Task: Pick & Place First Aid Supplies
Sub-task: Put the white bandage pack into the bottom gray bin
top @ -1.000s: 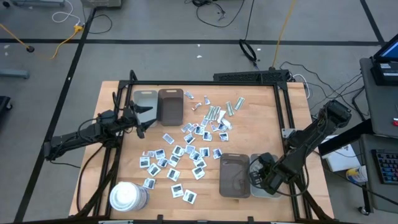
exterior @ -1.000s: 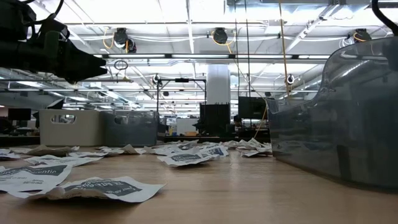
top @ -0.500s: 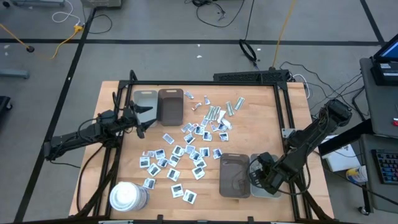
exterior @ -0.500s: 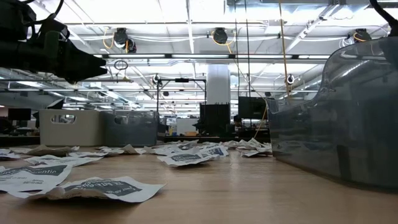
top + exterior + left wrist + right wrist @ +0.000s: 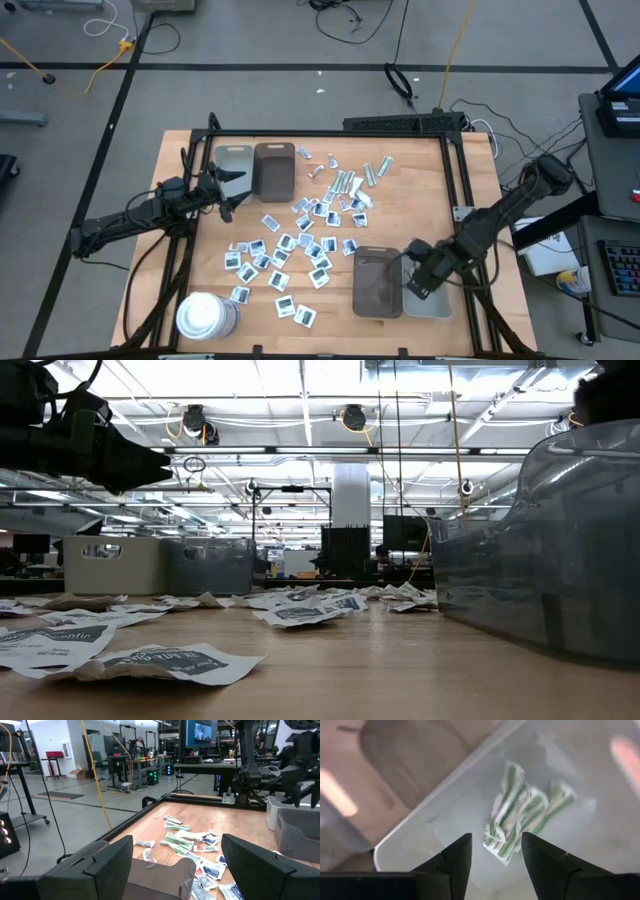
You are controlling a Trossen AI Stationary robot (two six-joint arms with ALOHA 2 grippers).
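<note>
The left gripper (image 5: 228,190) hangs with its fingers spread wide at the table's (image 5: 430,200) left edge, beside two trays (image 5: 256,168). White packets (image 5: 290,250) lie scattered mid-table. Near the right front corner, the right gripper (image 5: 412,283) hovers part-open, empty, over a clear tray (image 5: 470,810) holding green-striped strips (image 5: 522,815).

You can see dark print on the packets (image 5: 165,661) near the low camera, but no word is readable.
</note>
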